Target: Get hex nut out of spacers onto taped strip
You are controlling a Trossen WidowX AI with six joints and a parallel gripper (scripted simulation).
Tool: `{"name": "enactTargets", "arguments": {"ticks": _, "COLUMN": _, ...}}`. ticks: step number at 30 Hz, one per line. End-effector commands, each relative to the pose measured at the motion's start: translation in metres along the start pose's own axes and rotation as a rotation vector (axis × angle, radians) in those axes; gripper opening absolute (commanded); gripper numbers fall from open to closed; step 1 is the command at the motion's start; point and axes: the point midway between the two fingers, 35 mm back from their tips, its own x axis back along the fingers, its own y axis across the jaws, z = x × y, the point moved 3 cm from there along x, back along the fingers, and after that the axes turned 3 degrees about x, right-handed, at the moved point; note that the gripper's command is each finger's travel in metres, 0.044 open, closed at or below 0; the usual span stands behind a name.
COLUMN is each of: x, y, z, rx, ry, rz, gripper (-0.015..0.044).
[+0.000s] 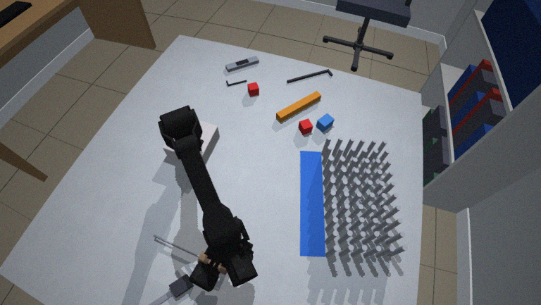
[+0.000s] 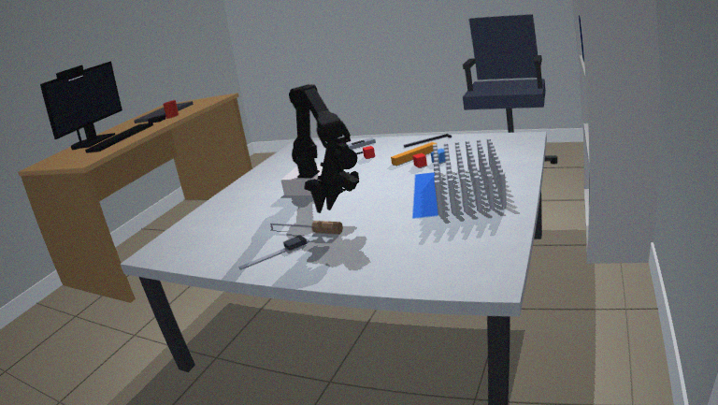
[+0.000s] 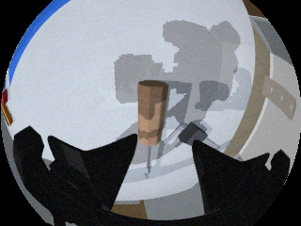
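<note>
The hook tool's wooden handle (image 1: 203, 257) (image 2: 327, 227) (image 3: 151, 110) lies on the table, its thin shaft (image 1: 175, 246) (image 2: 291, 225) pointing left in the top and exterior views. My gripper (image 2: 324, 209) (image 3: 166, 141) is open and empty, above the handle; in the wrist view the handle's shaft end shows between the fingertips. A dark-handled tool (image 1: 181, 285) (image 2: 295, 242) (image 3: 193, 134) lies close by. The grey spacers (image 1: 396, 251) (image 2: 443, 189) stand upright in rows at the right. The blue taped strip (image 1: 311, 206) (image 2: 424, 196) lies along their left side. I cannot make out the nut.
A long black bent rod (image 1: 308, 76) (image 2: 427, 140), an orange bar (image 1: 298, 107) (image 2: 412, 153), red cubes (image 1: 305, 126) (image 1: 253, 89), a blue block (image 1: 325, 122), a small hex key (image 1: 236, 82) and a grey bar (image 1: 241, 63) lie toward the back.
</note>
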Motion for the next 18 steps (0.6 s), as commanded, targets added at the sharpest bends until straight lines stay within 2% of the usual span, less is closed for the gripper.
{"name": "enactTargets", "arguments": {"ticks": 1, "x": -0.01, "y": 0.004, "z": -0.001, "rx": 0.013, "ry": 0.013, "rz": -0.008, "gripper": 0.028}}
{"name": "enactTargets", "arguments": {"ticks": 18, "x": -0.035, "y": 0.012, "z": -0.008, "rx": 0.013, "ry": 0.012, "rz": -0.008, "gripper": 0.028}}
